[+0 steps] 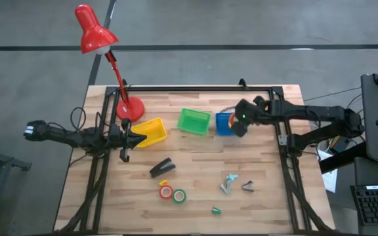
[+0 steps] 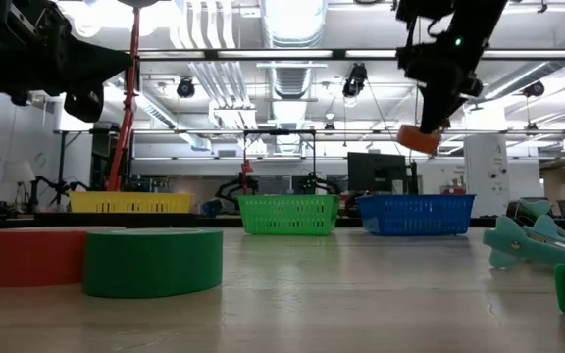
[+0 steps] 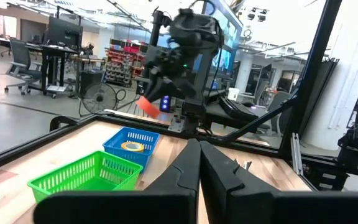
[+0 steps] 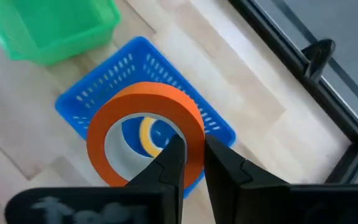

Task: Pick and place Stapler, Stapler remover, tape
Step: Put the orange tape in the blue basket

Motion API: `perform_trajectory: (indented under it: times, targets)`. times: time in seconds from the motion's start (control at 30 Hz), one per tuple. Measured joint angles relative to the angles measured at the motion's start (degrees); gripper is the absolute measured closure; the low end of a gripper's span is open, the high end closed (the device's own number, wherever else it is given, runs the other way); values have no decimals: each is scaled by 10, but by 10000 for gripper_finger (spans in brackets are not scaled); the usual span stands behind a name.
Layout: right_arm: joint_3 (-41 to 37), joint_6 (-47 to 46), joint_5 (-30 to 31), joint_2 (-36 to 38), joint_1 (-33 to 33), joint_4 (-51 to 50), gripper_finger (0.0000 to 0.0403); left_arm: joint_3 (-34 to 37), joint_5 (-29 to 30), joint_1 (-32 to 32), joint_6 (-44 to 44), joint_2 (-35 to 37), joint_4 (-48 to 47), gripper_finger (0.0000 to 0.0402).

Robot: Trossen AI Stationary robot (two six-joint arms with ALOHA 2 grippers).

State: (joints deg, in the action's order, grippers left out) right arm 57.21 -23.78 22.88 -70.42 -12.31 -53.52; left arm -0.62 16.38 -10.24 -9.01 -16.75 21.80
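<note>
- My right claw (image 4: 190, 163) pinches the rim of the orange tape roll (image 4: 145, 127) above the blue basket (image 4: 92, 102) — a yellow roll (image 4: 146, 137) already lies inside, so I judge release comes next.
- Left claw (image 3: 199, 171) — shut, waiting over the worktop (image 1: 195, 172).

Orange tape roll (image 4: 145, 130) above blue basket (image 4: 216, 134); black stapler (image 1: 162, 168), red (image 1: 166, 192) and green rolls (image 1: 178, 195) on table.

the orange tape roll (image 4: 145, 130) in the right gripper (image 4: 191, 163) hides the middle of the blue basket (image 4: 79, 109) below it; only part of a yellow roll (image 4: 146, 135) shows through its core. its lower rim sits behind the fingers.
</note>
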Motion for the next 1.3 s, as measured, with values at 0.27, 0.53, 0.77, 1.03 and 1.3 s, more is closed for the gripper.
perform_trajectory:
  times: [0.27, 0.53, 0.77, 1.03, 1.3]
  targets:
    - [-3, 59, -41, -43, -69, 6, 359, 0, 0, 0, 0, 0, 0, 392]
    - [-3, 85, -64, -106, -85, 16, 359, 0, 0, 0, 0, 0, 0, 392]
    - [-3, 107, -64, -143, -90, 23, 361, 0, 0, 0, 0, 0, 0, 392]
    - [-3, 119, -64, -177, -99, 34, 355, 0, 0, 0, 0, 0, 0, 392]
    - [-3, 122, -45, -195, -101, 40, 348, 0, 0, 0, 0, 0, 0, 392]
